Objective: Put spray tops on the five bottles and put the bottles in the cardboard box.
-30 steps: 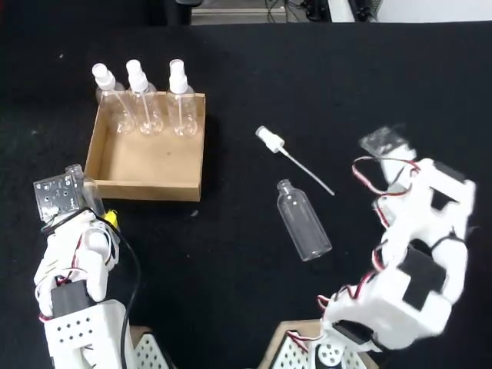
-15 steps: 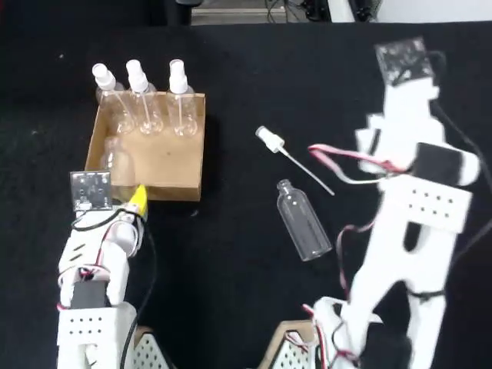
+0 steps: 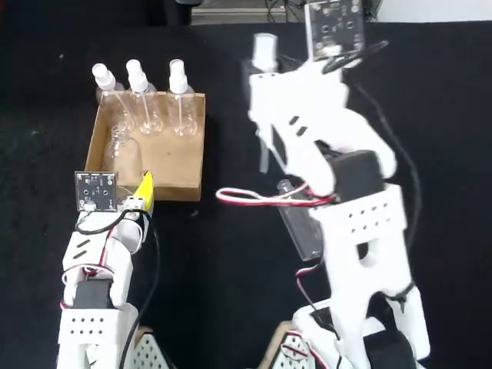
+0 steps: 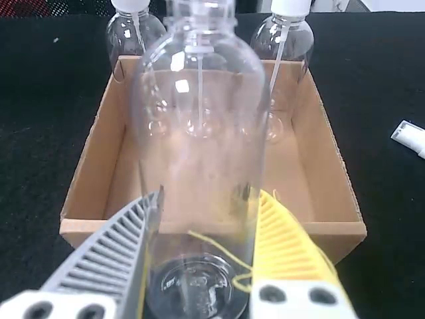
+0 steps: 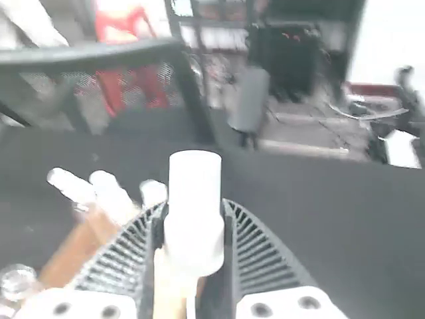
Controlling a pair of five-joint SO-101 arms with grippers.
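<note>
Capless bottle (image 4: 199,133) clamped in left jaws over cardboard box (image 3: 171,187); spray top (image 5: 194,212) clamped in right jaws. Risk: top dropped if misaligned with neck.

The black-covered worktop (image 3: 430,100) carries an open cardboard box (image 3: 171,189) toward its far left. Well apart to the right, a capless clear bottle (image 3: 301,229) lies on its side, partly hidden under an arm.

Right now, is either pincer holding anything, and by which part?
Left pincer grips the clear uncapped plastic bottle around its lower body. Right pincer clamps the white plastic spray top by its head.
</note>
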